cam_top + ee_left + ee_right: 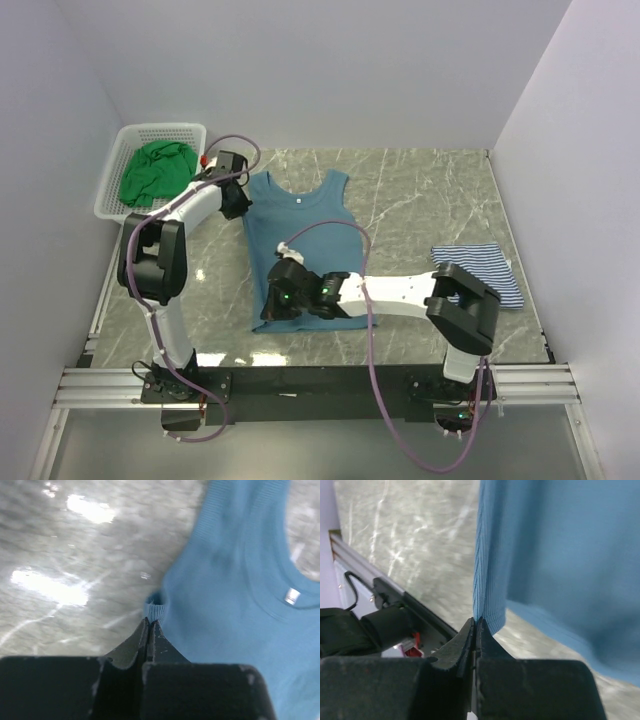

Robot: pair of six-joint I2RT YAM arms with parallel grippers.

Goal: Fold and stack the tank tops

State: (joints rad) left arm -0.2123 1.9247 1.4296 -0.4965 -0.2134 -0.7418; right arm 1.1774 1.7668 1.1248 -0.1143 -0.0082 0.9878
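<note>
The teal-blue tank top [312, 225] lay spread flat on the marble-patterned table [430, 190], straps toward the far wall and hem toward the arm bases. The left gripper [240, 203] sat at the top's far-left shoulder; the left wrist view showed its jaws pressed together on a small pucker of ribbed cloth at the armhole edge. The right gripper [270, 305] was at the top's near-left hem corner, jaws closed tight on the hem edge; in the right wrist view that edge rose in a lifted fold straight from the fingertips. A white label [291, 596] showed inside the top's neckline. The green tank top [155, 170] lay bunched in the white lattice basket [165, 129], to the far left of the teal-blue top, beyond the left gripper. The striped tank top [480, 268] lay flat in a small shape on the table well to the right of the teal-blue top, about level with its hem and apart from both grippers. The right arm reached across from that side, over the teal-blue top's near edge.
</note>
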